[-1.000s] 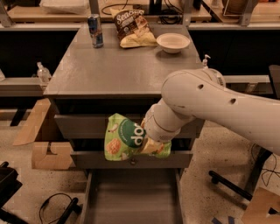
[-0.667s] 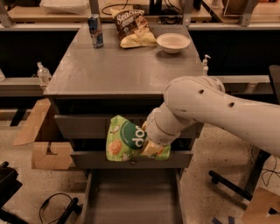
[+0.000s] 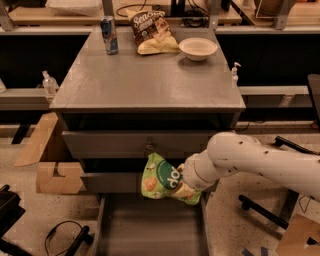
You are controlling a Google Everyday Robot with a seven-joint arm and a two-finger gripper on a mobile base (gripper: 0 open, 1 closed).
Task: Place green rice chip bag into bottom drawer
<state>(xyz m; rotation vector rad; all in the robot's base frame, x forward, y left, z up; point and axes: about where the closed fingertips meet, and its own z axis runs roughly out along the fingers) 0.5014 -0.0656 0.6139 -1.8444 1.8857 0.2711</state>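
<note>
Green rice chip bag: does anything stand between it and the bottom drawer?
Nothing visible does. The gripper holds the green rice chip bag in the air above the open bottom drawer, with only free space between them.

I take this for a lab or workshop: a grey metal cabinet on speckled floor, wooden workbenches with cables behind the cabinet, flattened cardboard to its left. My hand grips the green rice chip bag before the cabinet, over its bottom drawer.
</note>
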